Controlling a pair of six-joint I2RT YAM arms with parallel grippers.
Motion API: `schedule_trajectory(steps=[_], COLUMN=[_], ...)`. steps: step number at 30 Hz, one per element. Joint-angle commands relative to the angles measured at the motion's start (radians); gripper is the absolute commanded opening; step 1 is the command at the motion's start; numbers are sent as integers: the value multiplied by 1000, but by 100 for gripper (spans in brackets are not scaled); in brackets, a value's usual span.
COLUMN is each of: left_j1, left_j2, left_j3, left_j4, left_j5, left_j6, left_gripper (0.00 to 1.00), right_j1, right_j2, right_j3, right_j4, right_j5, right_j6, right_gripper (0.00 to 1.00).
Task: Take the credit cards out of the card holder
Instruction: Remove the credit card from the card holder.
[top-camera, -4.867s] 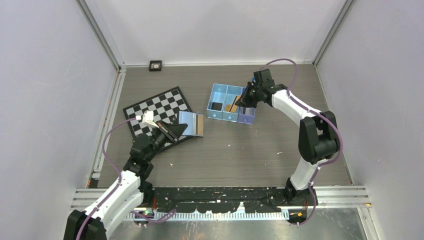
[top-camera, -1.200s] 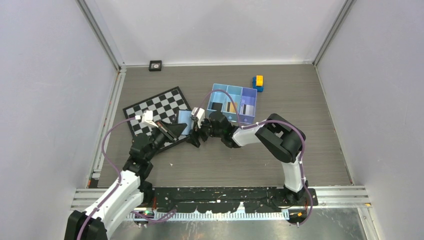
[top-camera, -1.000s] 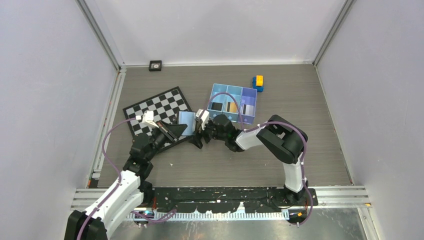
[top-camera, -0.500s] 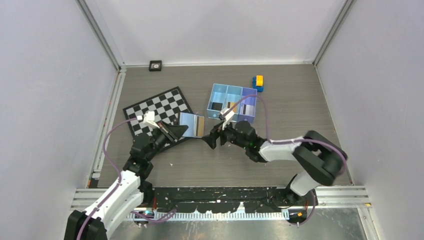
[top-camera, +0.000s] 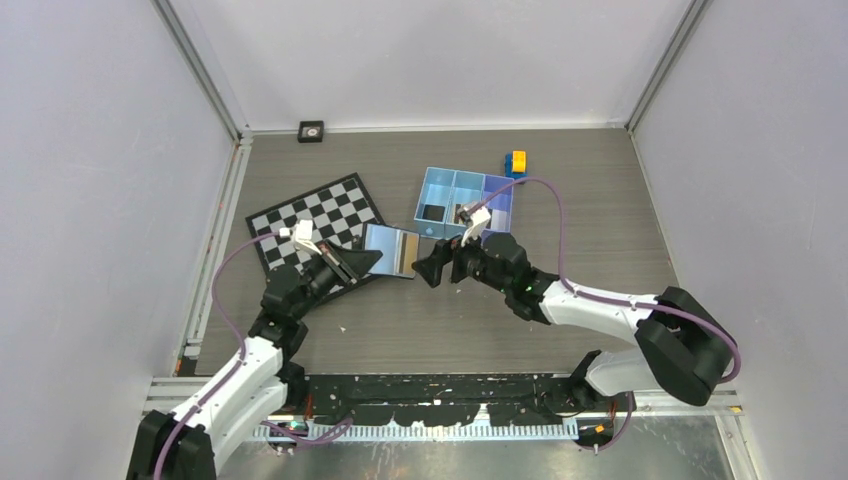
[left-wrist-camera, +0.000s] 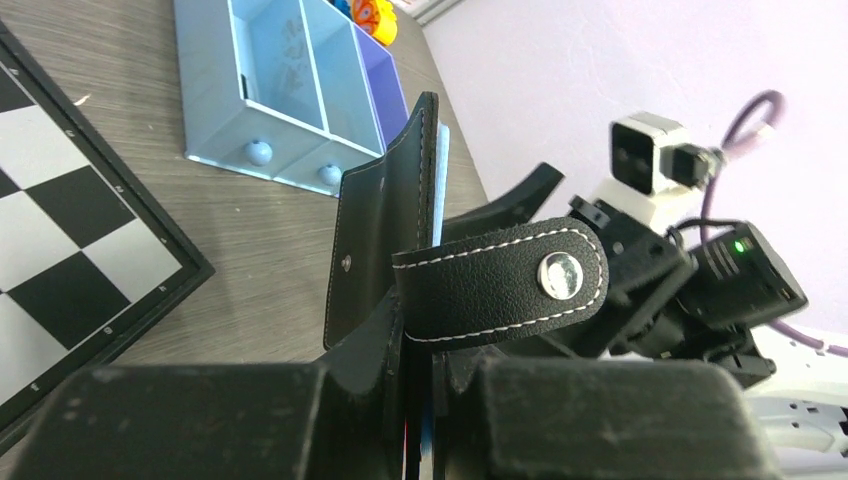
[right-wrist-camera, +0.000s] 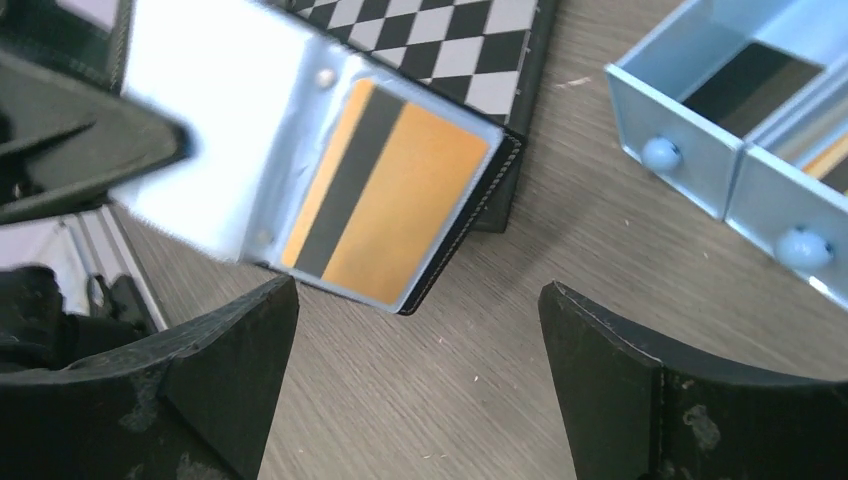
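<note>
The black card holder (top-camera: 385, 250) is held spread open above the table, its silvery inner face up. A gold-orange credit card (right-wrist-camera: 400, 195) with a dark stripe sits in its right-hand pocket. My left gripper (top-camera: 352, 263) is shut on the holder's left flap; in the left wrist view the leather wall (left-wrist-camera: 385, 225) and its snap strap (left-wrist-camera: 500, 285) stand right above the left gripper (left-wrist-camera: 425, 375). My right gripper (top-camera: 437, 268) is open with nothing between its fingers, just right of the holder. In the right wrist view the right gripper (right-wrist-camera: 418, 290) hovers below the card's corner.
A light-blue three-compartment tray (top-camera: 432, 183) stands behind the right gripper; the right wrist view shows a dark flat item (right-wrist-camera: 750, 85) and an orange one (right-wrist-camera: 830, 160) inside it. A chessboard (top-camera: 300, 215) lies under the holder's left side. Yellow-and-blue blocks (top-camera: 517, 162) sit beyond the tray.
My right gripper has drawn back to the right, off the holder, with its jaws open. The gold-orange card in the holder now shows. The left arm has barely moved.
</note>
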Motion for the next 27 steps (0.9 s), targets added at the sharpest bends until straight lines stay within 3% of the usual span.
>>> schedule_trajectory(steps=[1,4,8,11,27], left_j1=[-2,-3,-2,-2,-2], left_j2=[39,67,103,132,193], left_j3=[28,24,25,24,44], left_j4=[174,218,299,362,605], left_j5=[71,88,129,154,268], left_j6=[-37,-48,-65,-82,-191], left_gripper=[0,0,0,0,0], right_j1=[-96,-190,-272,-278,-283], right_j2=[-55,-80,-81,-79,103], right_j3=[55,5,10,7,-44], right_j4=[-59,4,14,21,521], right_j5=[-29,-114,-308,-341,-574], right_j6=[228,360,402,398,611], right_gripper=[97,98,98,98,98])
